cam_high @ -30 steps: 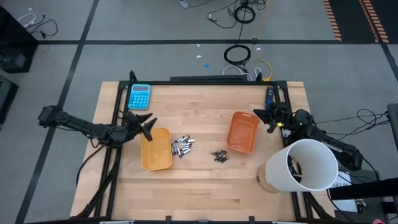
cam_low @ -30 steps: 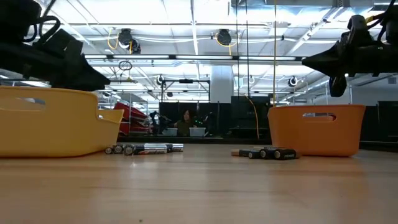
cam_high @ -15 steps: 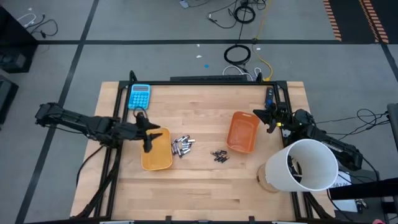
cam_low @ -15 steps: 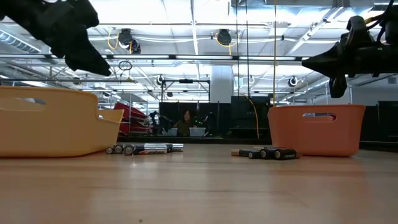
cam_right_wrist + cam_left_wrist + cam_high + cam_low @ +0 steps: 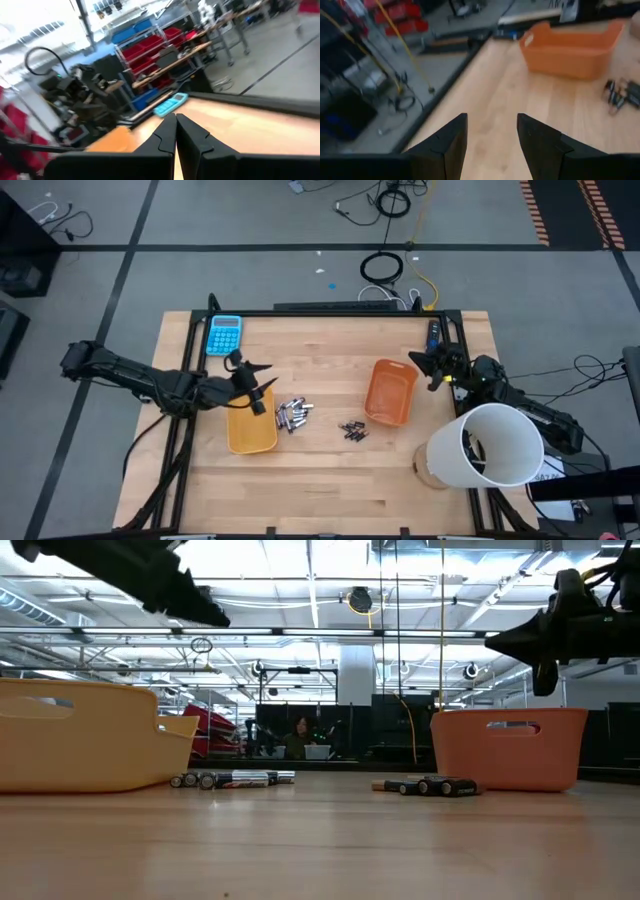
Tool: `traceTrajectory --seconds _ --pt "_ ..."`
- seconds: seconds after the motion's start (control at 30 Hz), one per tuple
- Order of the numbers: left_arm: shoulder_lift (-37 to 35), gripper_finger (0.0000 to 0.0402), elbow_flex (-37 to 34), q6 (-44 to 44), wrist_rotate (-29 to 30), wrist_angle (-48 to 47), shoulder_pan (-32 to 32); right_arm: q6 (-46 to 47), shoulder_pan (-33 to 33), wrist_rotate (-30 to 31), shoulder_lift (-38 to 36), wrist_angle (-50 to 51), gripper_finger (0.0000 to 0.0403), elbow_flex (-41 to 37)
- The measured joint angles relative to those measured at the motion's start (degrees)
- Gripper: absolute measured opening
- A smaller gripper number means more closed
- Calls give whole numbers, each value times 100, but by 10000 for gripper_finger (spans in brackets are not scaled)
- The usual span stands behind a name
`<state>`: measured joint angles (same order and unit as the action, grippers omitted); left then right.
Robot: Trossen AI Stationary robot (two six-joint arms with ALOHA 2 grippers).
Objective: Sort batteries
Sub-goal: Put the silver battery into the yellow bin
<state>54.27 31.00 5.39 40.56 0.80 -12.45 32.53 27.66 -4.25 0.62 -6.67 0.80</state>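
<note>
On the smooth wooden surface (image 5: 330,480) a big white tube-shaped bucket (image 5: 490,445) lies near the front right corner, and two small heaps of tiny round batteries sit in the middle: silvery batteries (image 5: 292,414) just beside the yellow plastic tray (image 5: 251,435), dark batteries (image 5: 351,430) just beside the orange plastic tray (image 5: 390,391). The left claw (image 5: 256,385) hangs with its fingers spread above the yellow tray's far end, and the right claw (image 5: 428,364) hangs pressed together by the orange tray's far right corner. A blue calculator (image 5: 224,335) lies at the far left, with bare wood between the trays.
</note>
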Motion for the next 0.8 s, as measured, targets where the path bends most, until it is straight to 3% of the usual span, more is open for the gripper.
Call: traceTrajectory --seconds 0.1,0.3,0.57,0.7,0.8 --pt "-1 182 0 113 -226 135 4 277 0 -20 1 -189 4 0" --pt "35 182 45 -310 -724 -1 5 -358 -60 -160 202 -546 5 19" --pt "943 182 1529 -1524 -1233 -2820 -174 -1568 -671 -654 1532 -2 51 1000" --pt "1411 182 1791 -2062 -1714 -3312 -669 -1891 -1184 -550 2403 234 64 1492" --pt "1628 182 1842 -2555 -1744 -3632 -1084 -2218 -1581 -318 3078 265 55 1815"
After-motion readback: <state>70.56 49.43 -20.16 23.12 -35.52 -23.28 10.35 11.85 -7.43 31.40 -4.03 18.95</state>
